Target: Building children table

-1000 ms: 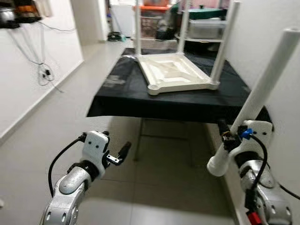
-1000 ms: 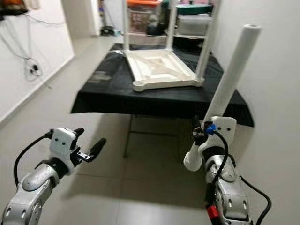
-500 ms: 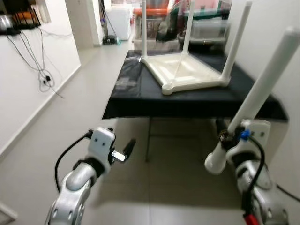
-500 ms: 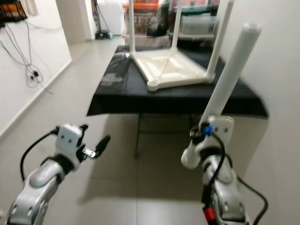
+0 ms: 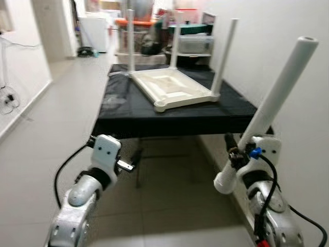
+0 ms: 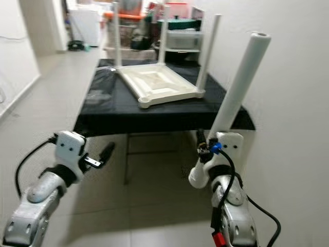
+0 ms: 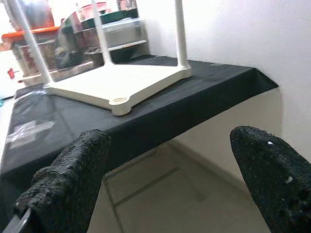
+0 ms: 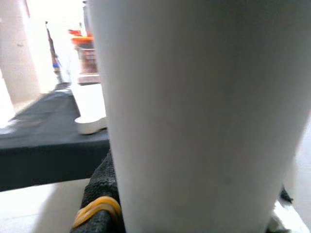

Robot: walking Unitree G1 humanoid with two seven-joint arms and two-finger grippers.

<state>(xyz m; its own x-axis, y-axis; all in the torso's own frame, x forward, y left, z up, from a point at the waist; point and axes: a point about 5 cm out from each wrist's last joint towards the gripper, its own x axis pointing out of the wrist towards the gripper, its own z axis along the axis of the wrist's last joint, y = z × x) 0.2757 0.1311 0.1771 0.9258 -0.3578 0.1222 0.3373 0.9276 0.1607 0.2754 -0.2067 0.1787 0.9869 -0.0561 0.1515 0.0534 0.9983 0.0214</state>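
Note:
A white children's table (image 5: 172, 88) lies upside down on a black-covered table (image 5: 123, 110). Three white legs stand up from its corners, and the near corner socket (image 5: 160, 106) holds none. My right gripper (image 5: 237, 152) is shut on a loose white leg (image 5: 277, 103), which slants up and to the right, in front of the black table's right end. The right wrist view shows the leg (image 8: 194, 111) up close, pressed against a black finger (image 8: 99, 194). My left gripper (image 6: 105, 153) is open and holds nothing, in front of the black table and a little above the height of its top; the left wrist view shows its gripper (image 7: 170, 170) facing the upturned table (image 7: 121, 82).
A white wall (image 5: 288, 31) runs close along the right side. Shelves with plastic boxes (image 5: 195, 43) stand behind the black table. Tiled floor (image 5: 41, 123) stretches open to the left, and thin metal table legs (image 6: 127, 159) stand under the cloth.
The whole picture has shifted, so the camera has moved; the black table now sits more to the left. My right gripper still holds the leg and my left stays open.

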